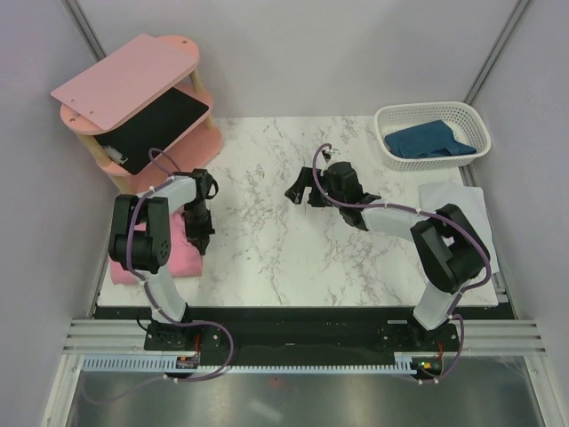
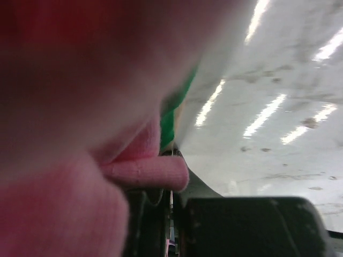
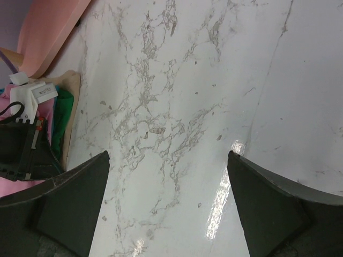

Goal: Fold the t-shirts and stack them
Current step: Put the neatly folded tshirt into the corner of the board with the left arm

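The light pink t-shirt (image 1: 176, 247) lies bunched at the table's left edge. My left gripper (image 1: 203, 236) is down on it. In the left wrist view the pink cloth (image 2: 59, 203) fills the left, and a fold of it (image 2: 146, 172) lies across my fingertips; the left gripper (image 2: 172, 195) has its jaws almost together on the cloth. A green-teal strip (image 2: 168, 122) shows beneath the pink, and also in the right wrist view (image 3: 63, 115). The dark blue t-shirt (image 1: 428, 140) lies in the white basket (image 1: 476, 120). My right gripper (image 1: 300, 194) (image 3: 168, 154) is open and empty over bare marble.
A rigid pink shelf unit (image 1: 133, 76) with a black panel (image 1: 164, 120) stands at the back left, close to the left arm. A white sheet (image 1: 455, 197) lies at the right edge under the right arm. The marble table (image 1: 267, 240) spans between the arms.
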